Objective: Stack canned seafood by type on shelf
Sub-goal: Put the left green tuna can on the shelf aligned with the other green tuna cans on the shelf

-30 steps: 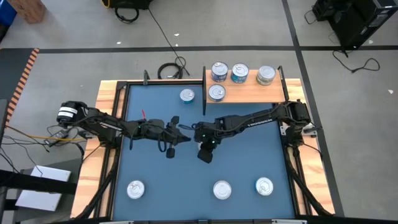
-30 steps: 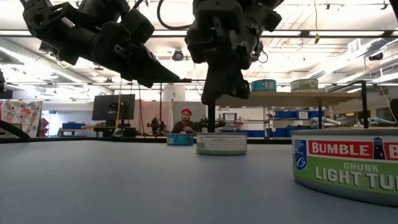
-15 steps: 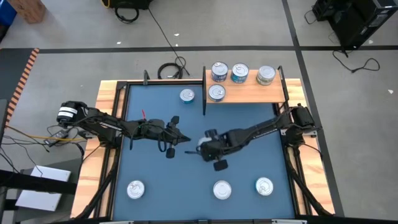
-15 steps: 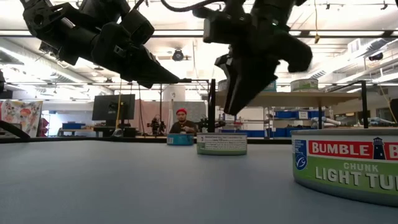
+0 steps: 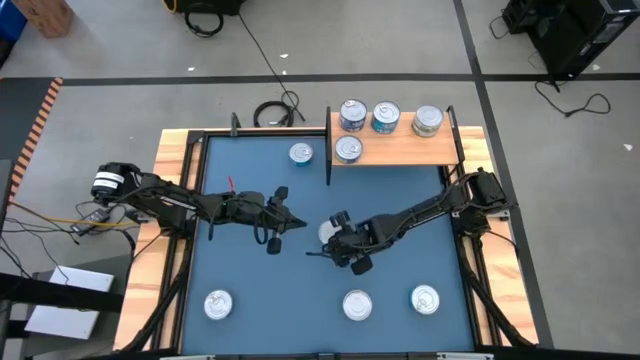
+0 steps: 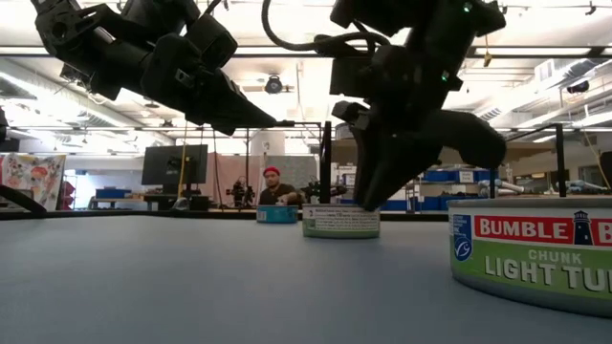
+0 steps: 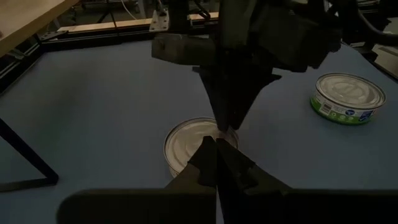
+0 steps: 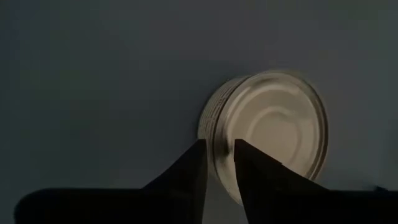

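A silver-topped tin point(image 8: 273, 124) of canned seafood stands on its base at mid-mat point(image 5: 326, 229). My right gripper point(image 8: 217, 152) points steeply down over its edge, open by a narrow gap; the low view shows the fingertips point(image 6: 368, 199) just above the tin point(image 6: 340, 222). My left gripper point(image 5: 298, 223) hovers shut just left of that tin, holding nothing. The shelf point(image 5: 400, 155) at the far edge carries several tins, three in a back row point(image 5: 386, 117) and one in front point(image 5: 348, 149). My right gripper comes at the tin from above. One fingertip point(image 8: 245, 152) is over the tin's top near the rim and the other point(image 8: 196, 152) is outside its side wall. Whether they touch the tin I cannot tell.
One blue-sided tin point(image 5: 301, 153) stands on the mat left of the shelf. Three more tins stand along the near edge point(image 5: 218, 304), point(image 5: 357, 304), point(image 5: 425, 298); one with a green label fills the low view's right point(image 6: 535, 253). A person sits in the room beyond.
My right gripper has come down over the mid-mat tin, rolling its wrist as it went. The tin has stayed where it was.
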Controlling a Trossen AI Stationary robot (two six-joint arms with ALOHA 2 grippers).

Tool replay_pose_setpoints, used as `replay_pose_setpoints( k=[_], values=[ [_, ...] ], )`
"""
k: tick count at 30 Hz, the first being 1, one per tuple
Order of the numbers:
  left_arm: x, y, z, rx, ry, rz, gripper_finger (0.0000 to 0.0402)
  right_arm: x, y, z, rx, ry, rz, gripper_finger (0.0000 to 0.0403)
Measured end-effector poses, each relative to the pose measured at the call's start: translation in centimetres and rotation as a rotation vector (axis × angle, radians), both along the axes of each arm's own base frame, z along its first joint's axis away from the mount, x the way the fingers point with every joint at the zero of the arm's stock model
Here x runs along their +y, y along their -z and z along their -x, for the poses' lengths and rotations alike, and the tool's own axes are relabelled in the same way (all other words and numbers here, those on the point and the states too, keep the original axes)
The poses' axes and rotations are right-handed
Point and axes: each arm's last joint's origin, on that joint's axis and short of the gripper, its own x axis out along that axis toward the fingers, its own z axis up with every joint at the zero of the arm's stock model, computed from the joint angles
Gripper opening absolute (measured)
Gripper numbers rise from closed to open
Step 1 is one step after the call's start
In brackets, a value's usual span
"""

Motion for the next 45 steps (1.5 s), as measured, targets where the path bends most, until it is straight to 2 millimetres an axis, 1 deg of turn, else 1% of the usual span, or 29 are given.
replay_pose_setpoints(
  k=[5,8,11,15,20,24,28,31,34,41,45],
  values=[
    [0.0,0.0,0.0,0.000,0.000,0.000,0.0001,-0.1,0.6,0.2,-0.011,0.001,-0.002,0.0089],
    [0.0,0.0,0.0,0.000,0.000,0.000,0.0001,-0.3,0.8,0.3,-0.016,0.007,-0.001,0.0082],
    [0.0,0.0,0.0,0.000,0.000,0.000,0.0001,-0.7,1.0,0.3,-0.022,0.013,-0.018,0.0059],
    [0.0,0.0,0.0,0.000,0.000,0.000,0.0001,-0.9,0.9,0.2,-0.025,0.011,-0.053,0.0011],
    [0.0,0.0,0.0,0.000,0.000,0.000,0.0001,-0.8,0.4,-0.2,-0.019,0.031,-0.080,0.0006],
    [0.0,0.0,0.0,0.000,0.000,0.000,0.0001,-0.6,-0.5,-0.7,-0.043,0.048,-0.129,0.0003],
    [0.0,0.0,0.0,0.001,0.000,0.000,0.0001,-0.7,-2.2,-1.0,-0.078,0.077,-0.157,0.0002],
    [0.0,0.0,0.0,0.000,-0.002,-0.001,0.0001,-0.7,-3.1,-1.1,-0.075,0.099,-0.169,0.0002],
    [0.0,0.0,0.0,0.002,-0.005,-0.002,0.0001,-0.7,-4.3,-1.1,-0.093,0.100,-0.175,0.0001],
    [0.0,0.0,0.0,0.002,-0.006,-0.002,0.0001,-0.8,-7.0,-0.5,-0.160,0.134,-0.207,0.0000],
    [0.0,0.0,0.0,0.002,-0.007,-0.002,0.0001,-1.3,-8.2,-0.1,-0.197,0.193,-0.241,0.0000]
  ],
)
